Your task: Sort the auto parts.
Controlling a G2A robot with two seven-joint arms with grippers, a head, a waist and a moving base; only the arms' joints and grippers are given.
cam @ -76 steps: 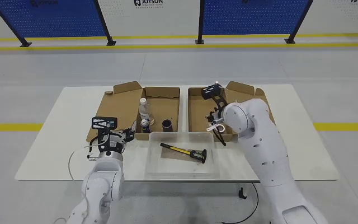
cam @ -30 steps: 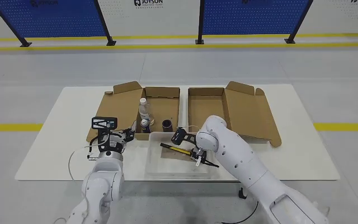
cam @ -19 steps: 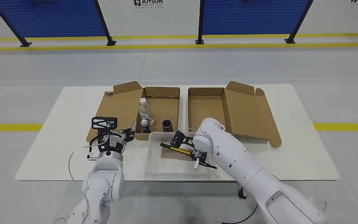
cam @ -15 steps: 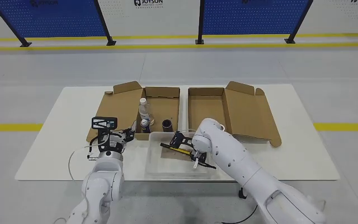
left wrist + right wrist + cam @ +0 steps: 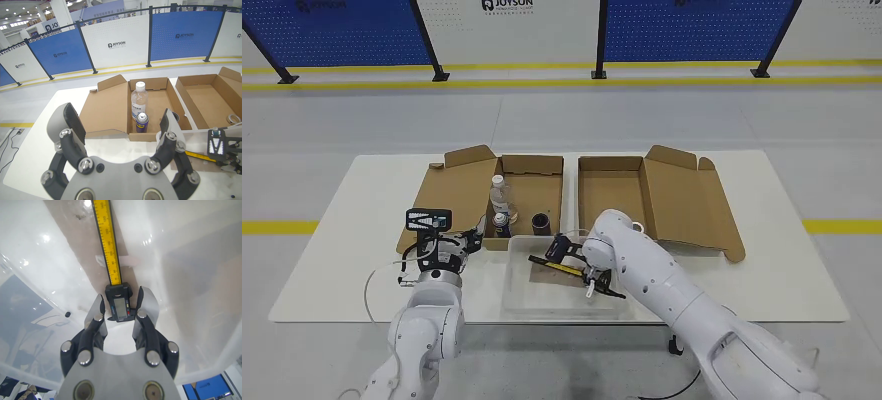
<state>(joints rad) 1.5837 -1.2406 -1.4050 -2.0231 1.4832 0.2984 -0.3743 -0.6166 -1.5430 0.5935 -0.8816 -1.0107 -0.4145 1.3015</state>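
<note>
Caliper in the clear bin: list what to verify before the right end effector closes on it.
1. Right end effector open: ok.
2. Jaws straddle the display head of the caliper, one on each side: ok.
3. End effector low enough to catch the head: cannot tell.
4. Caliper lies flat in the clear bin, nothing on top of it: ok.
5. Right box open, with bare floor space: ok.
6. Left end effector open, outside the bin: ok.
</note>
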